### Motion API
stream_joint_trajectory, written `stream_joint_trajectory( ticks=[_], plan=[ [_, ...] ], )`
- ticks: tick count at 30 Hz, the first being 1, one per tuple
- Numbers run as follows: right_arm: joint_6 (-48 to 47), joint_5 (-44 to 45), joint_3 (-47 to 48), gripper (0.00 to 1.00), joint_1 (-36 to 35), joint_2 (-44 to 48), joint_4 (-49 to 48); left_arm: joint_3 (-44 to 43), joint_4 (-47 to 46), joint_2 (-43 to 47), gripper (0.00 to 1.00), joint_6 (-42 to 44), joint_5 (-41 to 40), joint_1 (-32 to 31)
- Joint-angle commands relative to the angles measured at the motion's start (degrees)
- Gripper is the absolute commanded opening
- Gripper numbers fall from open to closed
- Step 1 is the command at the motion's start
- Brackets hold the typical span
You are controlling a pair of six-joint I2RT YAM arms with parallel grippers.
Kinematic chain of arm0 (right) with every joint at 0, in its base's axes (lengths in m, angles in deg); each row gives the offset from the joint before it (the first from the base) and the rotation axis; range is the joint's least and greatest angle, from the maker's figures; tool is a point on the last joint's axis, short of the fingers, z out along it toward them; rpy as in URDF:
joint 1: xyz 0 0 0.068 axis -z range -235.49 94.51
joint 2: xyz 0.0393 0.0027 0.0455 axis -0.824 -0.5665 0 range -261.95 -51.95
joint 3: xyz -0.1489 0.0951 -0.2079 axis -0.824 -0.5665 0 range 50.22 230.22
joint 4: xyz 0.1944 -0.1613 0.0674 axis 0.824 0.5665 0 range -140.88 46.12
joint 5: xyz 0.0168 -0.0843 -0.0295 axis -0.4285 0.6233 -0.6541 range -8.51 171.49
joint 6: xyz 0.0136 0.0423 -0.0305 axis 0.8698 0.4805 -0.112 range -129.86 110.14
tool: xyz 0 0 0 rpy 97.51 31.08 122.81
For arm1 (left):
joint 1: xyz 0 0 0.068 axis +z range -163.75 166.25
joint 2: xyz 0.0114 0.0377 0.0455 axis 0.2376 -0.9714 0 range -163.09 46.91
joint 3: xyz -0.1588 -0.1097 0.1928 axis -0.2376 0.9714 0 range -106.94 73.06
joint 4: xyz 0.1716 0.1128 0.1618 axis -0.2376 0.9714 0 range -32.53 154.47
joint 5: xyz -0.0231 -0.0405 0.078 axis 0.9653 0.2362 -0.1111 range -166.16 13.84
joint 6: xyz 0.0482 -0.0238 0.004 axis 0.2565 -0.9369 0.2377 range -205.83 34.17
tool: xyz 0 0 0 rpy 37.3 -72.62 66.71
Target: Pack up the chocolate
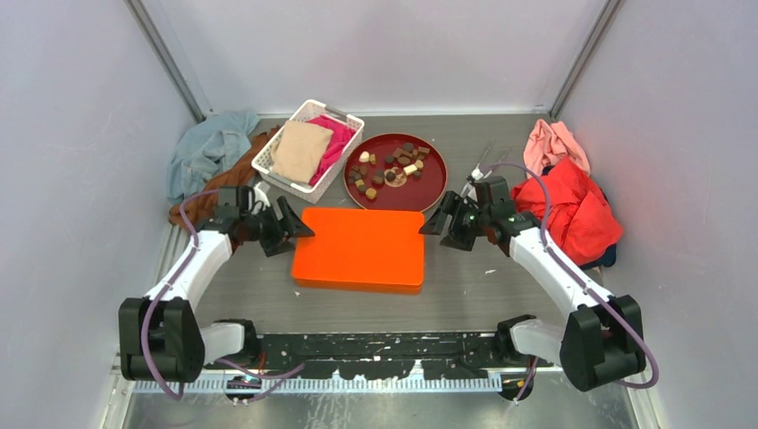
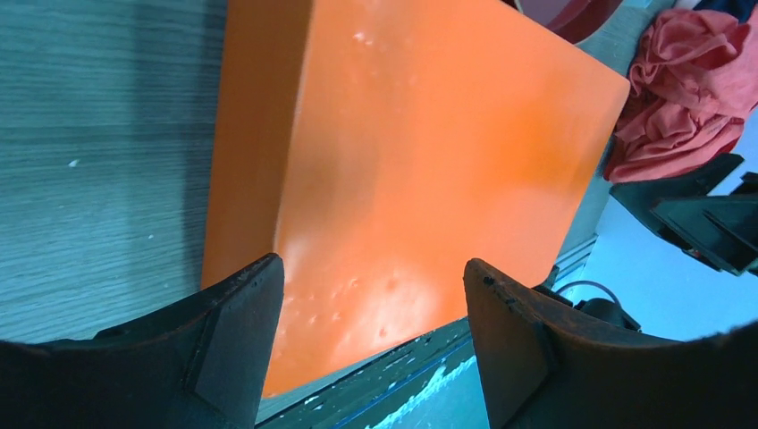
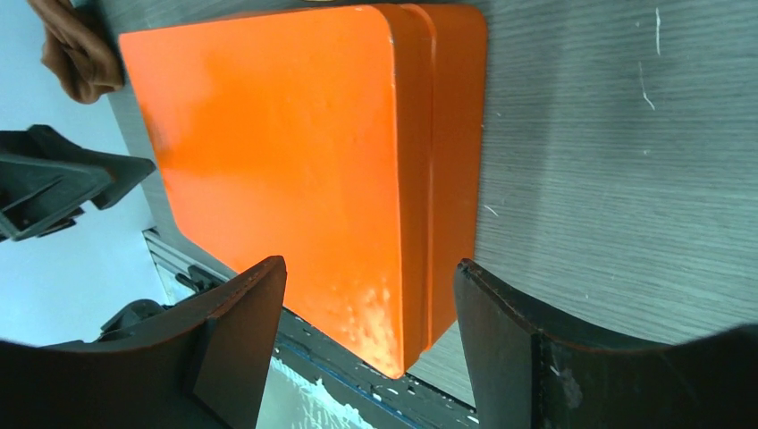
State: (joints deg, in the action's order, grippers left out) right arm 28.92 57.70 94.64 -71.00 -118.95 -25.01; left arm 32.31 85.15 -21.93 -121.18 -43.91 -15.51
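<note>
The box point(image 1: 359, 248) in the middle is a plain, glossy bright orange. At its 12 o'clock the round tray point(image 1: 433, 186) is deep red and carries the chocolate point(image 1: 393, 166) in dark brown, caramel tan and cream. At 11 o'clock the basket point(image 1: 273, 170) is white with a slotted lattice wall, and holds a beige cloth point(image 1: 299, 150) and a magenta cloth point(image 1: 336, 141). At 10 o'clock are a pale blue cloth point(image 1: 210, 147) and a rust-brown cloth point(image 1: 241, 165). At 2 o'clock is a salmon-pink cloth point(image 1: 554, 143), at 3 o'clock a red cloth point(image 1: 581, 214). The table point(image 1: 483, 286) is grey with wood grain. The left gripper point(image 2: 371, 273) and right gripper point(image 3: 371, 268) are black.
</note>
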Motion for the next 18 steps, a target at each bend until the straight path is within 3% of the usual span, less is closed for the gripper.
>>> stream_joint_trajectory(
  ticks=[1,10,18],
  plan=[
    [1.14,0.58,-1.20,0.74,-0.11,-0.65,-1.96,-3.63,0.69,1.59,0.74,1.28,-0.26,-2.43],
    [3.04,-0.59,-2.78,0.73,-2.04,-4.54,-6.07,-4.87,0.44,-0.72,0.73,0.98,-0.67,-4.40],
    [3.38,1.98,-3.13,0.73,-3.16,-5.39,-6.11,-6.82,4.59,5.30,0.74,2.37,-14.06,-4.41]
  ],
)
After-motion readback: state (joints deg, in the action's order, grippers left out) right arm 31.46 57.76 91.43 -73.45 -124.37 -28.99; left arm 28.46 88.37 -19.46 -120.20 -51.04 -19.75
